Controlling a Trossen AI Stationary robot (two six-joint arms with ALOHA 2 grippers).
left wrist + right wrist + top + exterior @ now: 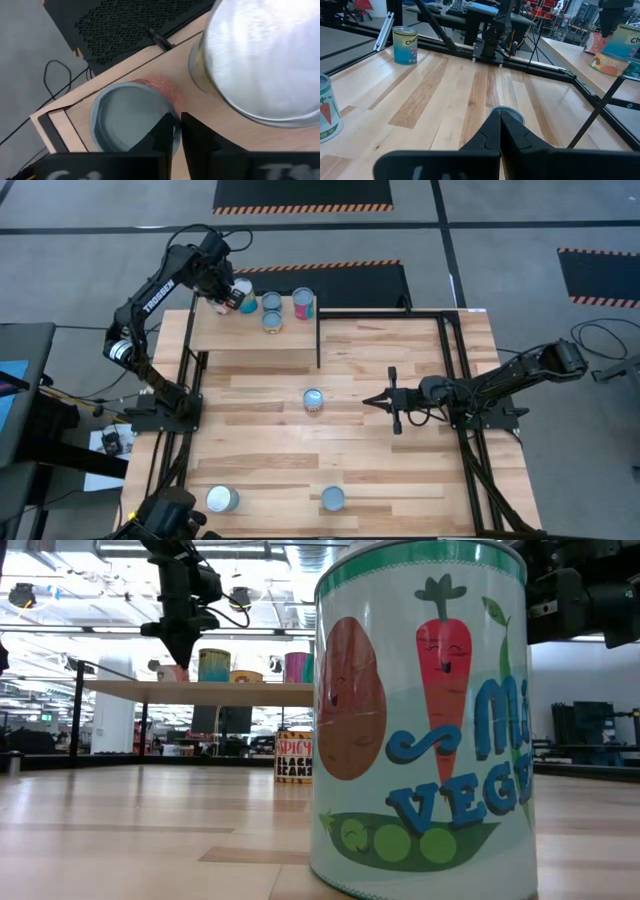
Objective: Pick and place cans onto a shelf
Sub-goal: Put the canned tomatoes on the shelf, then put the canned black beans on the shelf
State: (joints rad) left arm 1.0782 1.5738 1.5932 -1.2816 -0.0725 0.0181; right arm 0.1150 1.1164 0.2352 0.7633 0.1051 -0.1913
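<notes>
The light wood shelf [250, 345] stands at the table's far left. Four cans stand on it: a wide whitish-topped one [246, 292], two blue-topped ones [271, 302] and a pink one [303, 303]. My left gripper [226, 302] points down at the shelf's far left corner, shut on a short red-labelled can [125, 120]. My right gripper [368, 400] is shut and empty at mid-table, pointing at a lone can [313, 400] standing on the tabletop to its left. My left gripper comes from above, pointing down, onto the short can's rim [172, 112] on the side toward the whitish-topped can. One finger [162, 137] lies over the can's top and the other [200, 142] outside its wall. The can stands upright on the shelf [200, 115].
Two more cans stand near the table's near edge, one whitish-topped [222, 499] and one blue-topped [332, 498]; the latter fills the low view [420, 720]. The wide whitish can's top [260, 60] is close beside my left gripper. A black frame [450, 360] borders the table.
</notes>
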